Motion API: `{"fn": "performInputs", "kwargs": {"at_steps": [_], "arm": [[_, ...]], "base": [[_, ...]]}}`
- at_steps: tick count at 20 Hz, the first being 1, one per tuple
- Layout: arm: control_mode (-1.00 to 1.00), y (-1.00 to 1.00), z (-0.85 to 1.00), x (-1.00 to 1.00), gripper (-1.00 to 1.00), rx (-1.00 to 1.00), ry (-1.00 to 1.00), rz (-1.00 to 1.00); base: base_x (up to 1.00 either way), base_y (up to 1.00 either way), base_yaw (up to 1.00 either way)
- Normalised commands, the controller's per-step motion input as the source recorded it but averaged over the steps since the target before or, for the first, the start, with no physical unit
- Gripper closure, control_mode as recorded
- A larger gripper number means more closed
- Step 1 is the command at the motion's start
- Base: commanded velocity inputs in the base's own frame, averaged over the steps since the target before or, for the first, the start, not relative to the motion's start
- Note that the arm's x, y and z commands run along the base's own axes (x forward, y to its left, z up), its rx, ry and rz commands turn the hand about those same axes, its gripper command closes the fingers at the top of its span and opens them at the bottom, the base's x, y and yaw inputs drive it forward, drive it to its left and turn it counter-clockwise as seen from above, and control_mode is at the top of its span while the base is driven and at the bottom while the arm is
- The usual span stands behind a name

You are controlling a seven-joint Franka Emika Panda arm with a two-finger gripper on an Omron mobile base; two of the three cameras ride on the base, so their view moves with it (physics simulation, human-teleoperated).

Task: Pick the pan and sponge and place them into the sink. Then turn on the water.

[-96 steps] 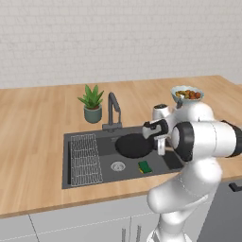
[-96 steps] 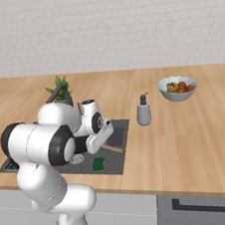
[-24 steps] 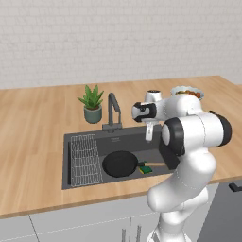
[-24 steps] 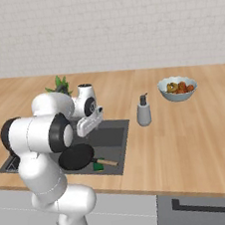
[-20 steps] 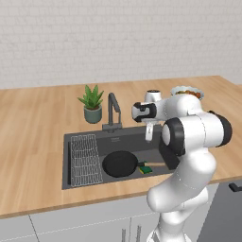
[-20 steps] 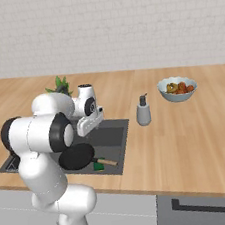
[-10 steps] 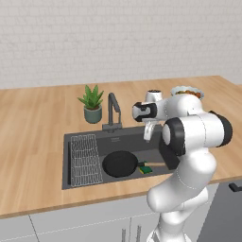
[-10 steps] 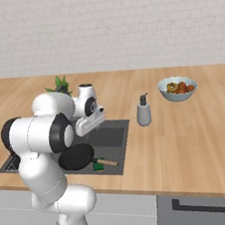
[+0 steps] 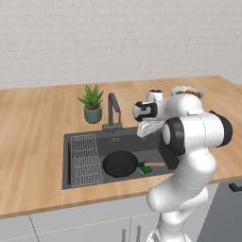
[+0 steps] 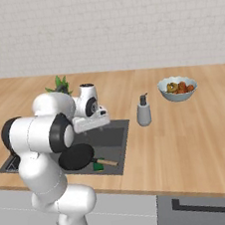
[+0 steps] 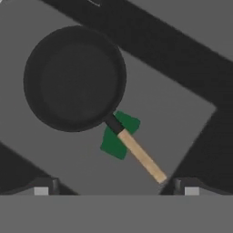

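Note:
The black pan (image 11: 75, 77) lies flat on the floor of the dark sink (image 9: 75, 177), and its wooden handle (image 11: 141, 155) crosses over the sponge (image 11: 119, 136), whose green layer faces up. The left base view shows the pan (image 9: 120, 164) beside the wire rack (image 9: 85, 158), with the sponge (image 9: 145, 169) to its right. My gripper (image 11: 114, 187) hangs open above the basin with nothing between its fingers; it (image 9: 143, 131) is level with the counter, right of the dark faucet (image 9: 113, 109). No stream falls from the spout.
A potted plant (image 9: 92, 101) stands behind the sink, left of the faucet. A soap dispenser (image 10: 143, 111) and a pale bowl of food (image 10: 177, 88) sit on the wooden counter to the right of the basin.
Since about five seconds ago the pan has been let go and lies on the sink floor over the sponge, and the hand has risen above the basin. In the last second it has turned at the wrist.

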Motion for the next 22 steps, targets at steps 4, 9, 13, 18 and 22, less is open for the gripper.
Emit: {"fn": "performInputs", "kwargs": {"at_steps": [4, 9, 13, 18, 22], "arm": [[-1.0, 0.0, 0.0, 0.08, -1.0, 0.0, 0.05, -0.54], [-1.0, 0.0, 0.0, 0.07, -1.0, 0.0, 0.07, -0.52], [-1.0, 0.0, 0.0, 0.0, -1.0, 0.0, 0.05, -0.48], [-1.0, 0.0, 0.0, 0.0, -1.0, 0.0, 0.03, -0.26], [-1.0, 0.0, 0.0, 0.0, -1.0, 0.0, 0.0, 0.0]], "base": [[0.0, 0.0, 0.0], [0.0, 0.0, 0.0], [0.0, 0.0, 0.0], [0.0, 0.0, 0.0], [0.0, 0.0, 0.0]]}}
